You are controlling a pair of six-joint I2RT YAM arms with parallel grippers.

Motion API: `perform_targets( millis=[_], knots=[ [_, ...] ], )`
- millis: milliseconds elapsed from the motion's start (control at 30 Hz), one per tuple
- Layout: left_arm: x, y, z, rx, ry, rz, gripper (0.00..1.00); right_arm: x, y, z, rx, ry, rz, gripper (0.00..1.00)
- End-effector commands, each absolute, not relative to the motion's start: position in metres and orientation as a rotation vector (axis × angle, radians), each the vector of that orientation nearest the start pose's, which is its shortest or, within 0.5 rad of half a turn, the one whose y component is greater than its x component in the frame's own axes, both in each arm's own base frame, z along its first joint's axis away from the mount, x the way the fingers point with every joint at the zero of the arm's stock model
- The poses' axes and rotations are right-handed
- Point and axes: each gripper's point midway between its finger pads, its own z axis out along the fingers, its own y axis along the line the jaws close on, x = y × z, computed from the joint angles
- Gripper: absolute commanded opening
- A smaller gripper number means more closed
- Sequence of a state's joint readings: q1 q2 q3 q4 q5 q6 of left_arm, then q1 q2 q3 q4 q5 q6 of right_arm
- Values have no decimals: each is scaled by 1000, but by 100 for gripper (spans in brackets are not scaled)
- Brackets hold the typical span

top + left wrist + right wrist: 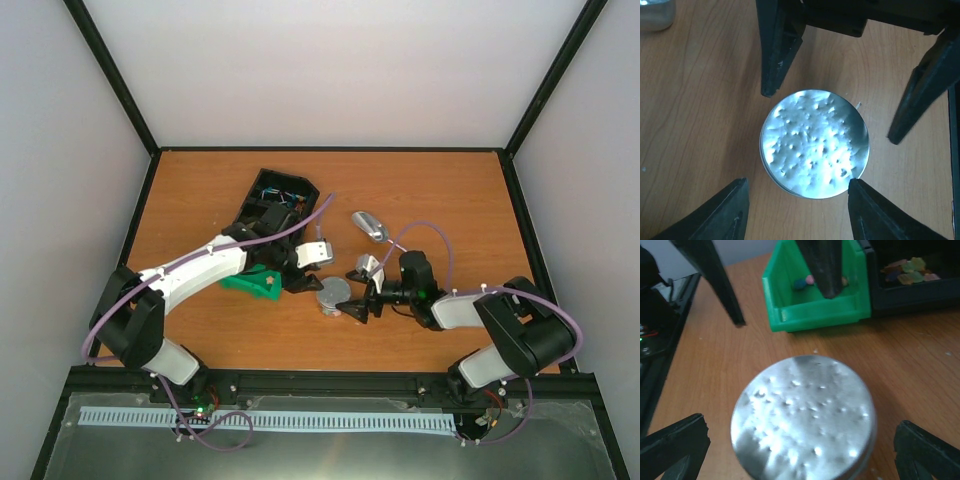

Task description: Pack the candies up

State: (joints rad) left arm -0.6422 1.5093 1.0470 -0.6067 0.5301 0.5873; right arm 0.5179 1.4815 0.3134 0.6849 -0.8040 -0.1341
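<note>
Overhead view: the round silver lid with a dimpled top [333, 295] sits on a clear jar on the wooden table [440, 190], front middle. The green plastic bin [255, 283] is just to its left, and the black tray [275, 195] lies beyond that, toward the back. A shiny silver scoop-shaped piece [368, 225] lies apart, further back. From up here the bin's contents are too small to read.

Left wrist view: your left gripper [797, 182] stands spread, with its fingers at the bottom corners and the lid between them. One tip sits right at the lid's rim; I cannot tell if it touches or stops just short. The two dark fingers coming in from the top are the other tool's, one on each side of the lid and clear of it. This view gives you the lid as a full circle with bare wood around it. Bin and tray are out of frame.

Right wrist view: your right gripper [800, 422] is spread wide, fingers at the bottom corners. The lid lies between them with wood showing on both sides, so there is no contact. Here you see into the green bin. Small coloured candies [807, 281], pink and blue, lie inside behind its front wall, partly hidden by a left finger in front. They are blurred and their shape is unreadable. The black tray, hard against the bin's side, holds yellowish and brownish bits [907, 270].
</note>
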Motion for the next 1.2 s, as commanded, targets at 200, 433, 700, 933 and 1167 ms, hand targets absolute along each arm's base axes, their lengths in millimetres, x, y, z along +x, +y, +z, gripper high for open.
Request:
perform_targets(
  millis=[200, 433, 700, 933, 1167],
  knots=[
    [234, -285, 134, 1609, 1969, -740, 59, 206, 268, 64, -1241, 1763, 987, 100],
    [224, -281, 132, 1613, 1953, -763, 60, 208, 272, 56, -1255, 1775, 947, 100],
    [198, -280, 128, 1687, 1758, -741, 55, 202, 287, 53, -1302, 1673, 941, 100],
    [192, -288, 117, 1771, 1703, -684, 54, 194, 299, 39, -1410, 1619, 864, 100],
    [183, -291, 98, 1918, 1602, -560, 54, 199, 304, 31, -1400, 1649, 869, 100]
  ],
)
